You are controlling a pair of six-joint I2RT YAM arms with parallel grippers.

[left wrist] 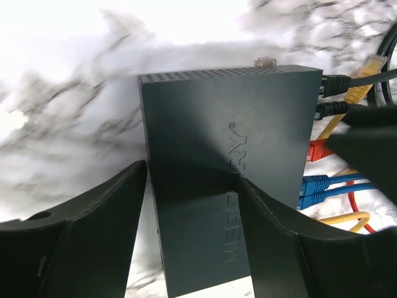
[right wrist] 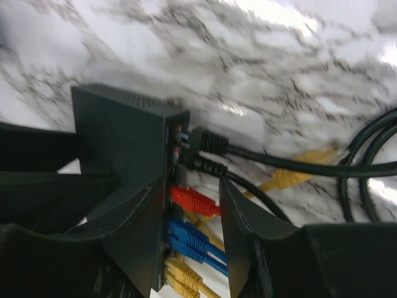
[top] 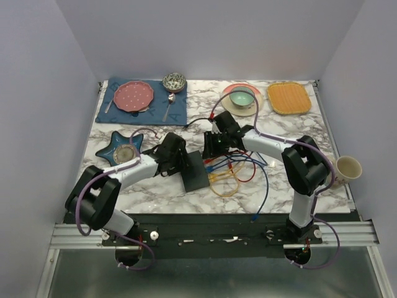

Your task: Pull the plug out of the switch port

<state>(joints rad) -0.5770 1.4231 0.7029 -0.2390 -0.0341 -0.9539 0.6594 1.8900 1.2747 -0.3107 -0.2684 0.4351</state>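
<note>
The switch (top: 196,174) is a flat black box lying on the marble table; it also shows in the left wrist view (left wrist: 217,124) and the right wrist view (right wrist: 124,124). Black (right wrist: 208,141), red, blue (right wrist: 186,236) and yellow (right wrist: 180,273) plugs sit in its row of ports. My right gripper (top: 216,149) (right wrist: 191,186) is only part shut, with the red plug (right wrist: 193,201) showing between its fingers. My left gripper (top: 180,162) (left wrist: 192,174) is open across the switch's other end. One finger (left wrist: 273,236) lies over the top face. The other (left wrist: 105,223) stands beside the edge, a sliver of table between them.
Loose coloured cables (top: 239,177) sprawl right of the switch, with an unplugged yellow connector (right wrist: 291,177). A blue star dish (top: 126,149) sits by the left arm. At the back are a blue placemat with a pink plate (top: 135,96), a green bowl (top: 242,98) and an orange mat (top: 289,98). A cup (top: 347,167) stands far right.
</note>
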